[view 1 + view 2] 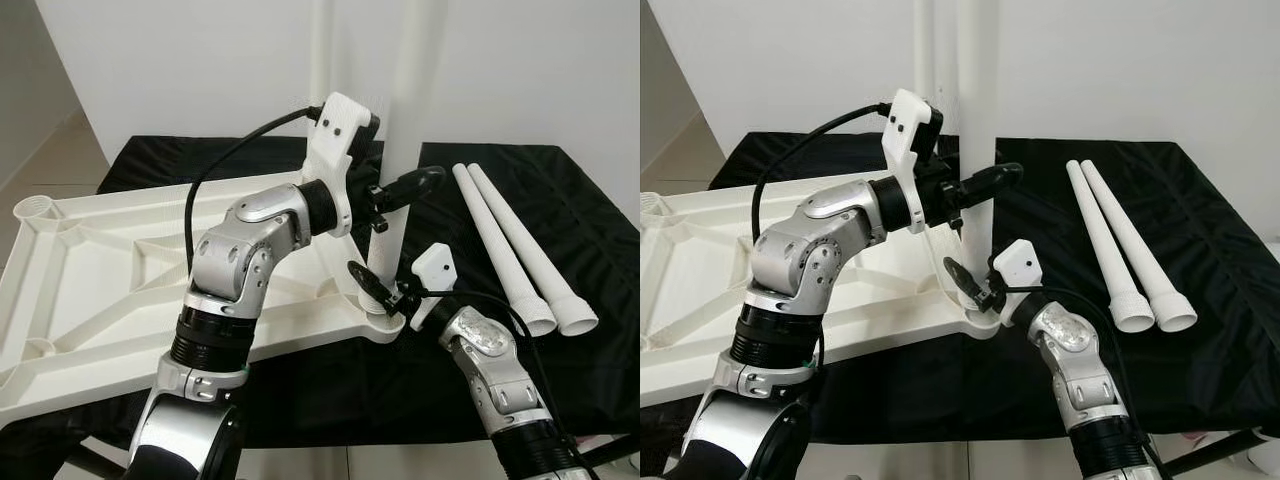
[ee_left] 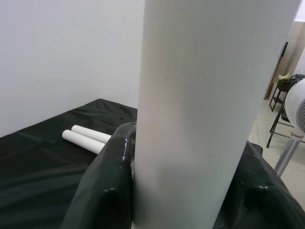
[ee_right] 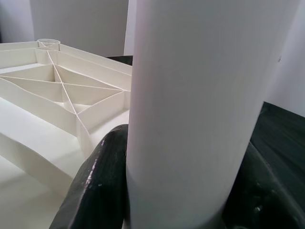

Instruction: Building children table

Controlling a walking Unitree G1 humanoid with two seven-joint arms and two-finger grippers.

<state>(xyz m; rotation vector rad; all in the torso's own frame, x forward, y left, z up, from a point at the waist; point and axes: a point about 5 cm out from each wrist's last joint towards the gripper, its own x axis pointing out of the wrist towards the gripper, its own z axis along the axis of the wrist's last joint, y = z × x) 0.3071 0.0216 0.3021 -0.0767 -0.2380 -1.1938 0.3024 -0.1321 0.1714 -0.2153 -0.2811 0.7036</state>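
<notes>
White table leg [image 1: 392, 150] upright in corner socket of upturned white tabletop [image 1: 90, 270], left gripper [image 1: 385, 195] pinching leg above, right gripper [image 1: 385, 295] pinching near socket.

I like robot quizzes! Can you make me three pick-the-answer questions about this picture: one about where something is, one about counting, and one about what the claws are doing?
1. Where do the loose legs lie?
A. on the black cloth
B. on the tabletop
C. on the floor

2. How many loose legs lie there?
A. one
B. two
C. four

3. What are the two claws doing?
A. hanging idle
B. holding the tabletop
C. gripping the upright leg

Answers:
1. A, they lie side by side on the black cloth, on the robot's right.
2. B, two white tubes show.
3. C, the left claw grips the upright leg higher up, and the right claw grips it near its base at the corner of the tabletop.
</notes>
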